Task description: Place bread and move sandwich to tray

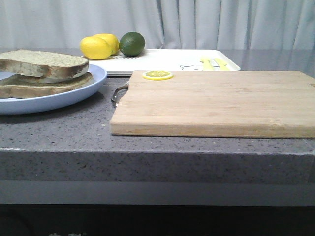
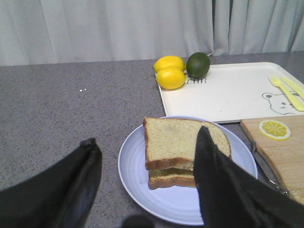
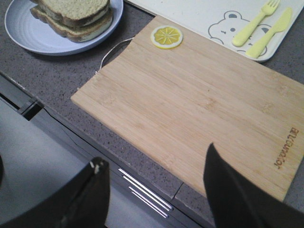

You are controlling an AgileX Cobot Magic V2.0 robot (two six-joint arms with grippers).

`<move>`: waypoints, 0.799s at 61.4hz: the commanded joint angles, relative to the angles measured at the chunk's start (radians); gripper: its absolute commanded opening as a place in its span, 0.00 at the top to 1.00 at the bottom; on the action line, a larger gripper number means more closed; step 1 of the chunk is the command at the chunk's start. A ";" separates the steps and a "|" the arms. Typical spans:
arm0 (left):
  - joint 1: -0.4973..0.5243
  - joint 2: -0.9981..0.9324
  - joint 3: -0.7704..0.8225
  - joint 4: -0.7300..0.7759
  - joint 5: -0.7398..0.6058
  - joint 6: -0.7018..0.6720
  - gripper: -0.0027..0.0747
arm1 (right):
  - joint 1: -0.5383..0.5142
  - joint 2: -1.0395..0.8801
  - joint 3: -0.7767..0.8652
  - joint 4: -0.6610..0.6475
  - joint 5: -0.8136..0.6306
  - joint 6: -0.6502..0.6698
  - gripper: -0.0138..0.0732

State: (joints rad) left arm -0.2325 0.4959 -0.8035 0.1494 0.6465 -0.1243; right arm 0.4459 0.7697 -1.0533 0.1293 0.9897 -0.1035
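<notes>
The bread (image 1: pixel 42 63), a thick slice with a greenish-cream face, lies on top of the sandwich (image 1: pixel 47 84) on the pale blue plate (image 1: pixel 74 96) at the left of the counter. A thin pale layer shows between the slices. The white tray (image 1: pixel 162 59) lies behind, its middle bare. Neither gripper shows in the front view. My left gripper (image 2: pixel 147 135) is open and empty, hovering above the near side of the plate (image 2: pixel 142 190) and sandwich (image 2: pixel 175 156). My right gripper (image 3: pixel 156 156) is open and empty above the counter's front edge, near the cutting board (image 3: pixel 190 99).
A wooden cutting board (image 1: pixel 216 103) fills the counter's middle and right, with a lemon slice (image 1: pixel 157 75) on its far left corner. Two lemons (image 1: pixel 96 47) and a lime (image 1: pixel 132 44) sit at the tray's left end. A yellow fork and knife (image 1: pixel 214 63) lie at its right end.
</notes>
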 commanded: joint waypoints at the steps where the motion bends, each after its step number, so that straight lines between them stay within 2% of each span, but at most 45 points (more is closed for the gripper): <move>1: 0.015 0.032 -0.067 0.040 0.011 -0.039 0.42 | 0.000 -0.040 0.005 -0.005 -0.078 0.004 0.32; 21: 0.077 0.263 -0.250 0.095 0.377 -0.062 0.42 | 0.000 -0.061 0.015 -0.003 -0.042 0.004 0.32; 30: 0.124 0.418 -0.313 0.159 0.394 -0.054 0.42 | 0.000 -0.061 0.015 -0.003 -0.042 0.004 0.32; 35: 0.187 0.522 -0.351 0.148 0.394 -0.050 0.42 | 0.000 -0.061 0.015 -0.003 -0.042 0.004 0.32; 42: 0.281 0.647 -0.413 -0.019 0.394 0.051 0.42 | 0.000 -0.061 0.015 -0.003 -0.042 0.004 0.32; 49: 0.389 0.773 -0.462 -0.298 0.394 0.240 0.42 | 0.000 -0.061 0.015 -0.003 -0.042 0.004 0.32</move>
State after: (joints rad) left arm 0.0968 1.2196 -1.2047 0.0277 1.0871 0.0000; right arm 0.4459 0.7107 -1.0172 0.1269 1.0057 -0.1012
